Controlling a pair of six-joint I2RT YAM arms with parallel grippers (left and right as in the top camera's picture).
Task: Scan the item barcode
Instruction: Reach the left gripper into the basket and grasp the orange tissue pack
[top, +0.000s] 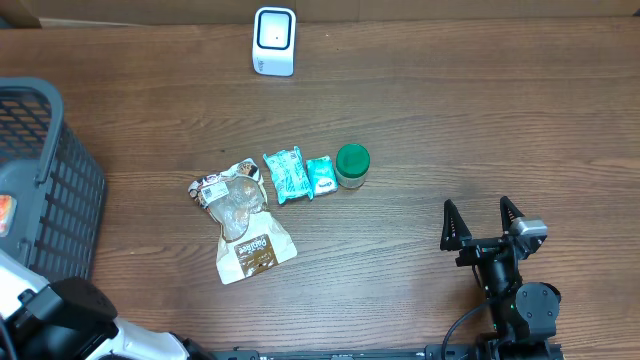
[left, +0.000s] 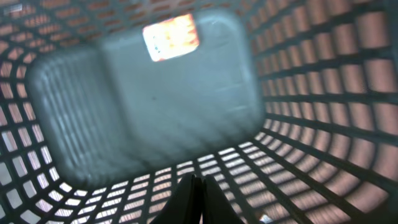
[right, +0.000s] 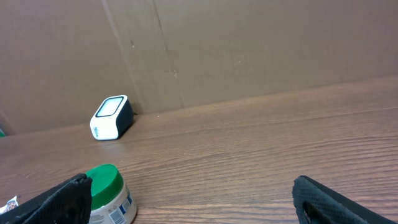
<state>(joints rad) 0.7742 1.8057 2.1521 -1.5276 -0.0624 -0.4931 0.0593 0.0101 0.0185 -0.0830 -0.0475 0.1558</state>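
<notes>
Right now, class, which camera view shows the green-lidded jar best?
Overhead: the green-lidded jar stands whole beside the teal packets. The right wrist crops it at the bottom edge; the left wrist sees only inside the basket.

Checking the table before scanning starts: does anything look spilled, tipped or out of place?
Nothing stands out. The jar stands upright, the teal packets lie flat beside it, the brown bag lies a little askew with nothing spilled, and the scanner sits upright.

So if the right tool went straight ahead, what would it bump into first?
Probably the cardboard wall; the table ahead of the open right tool looks free. The jar sits left.
</notes>
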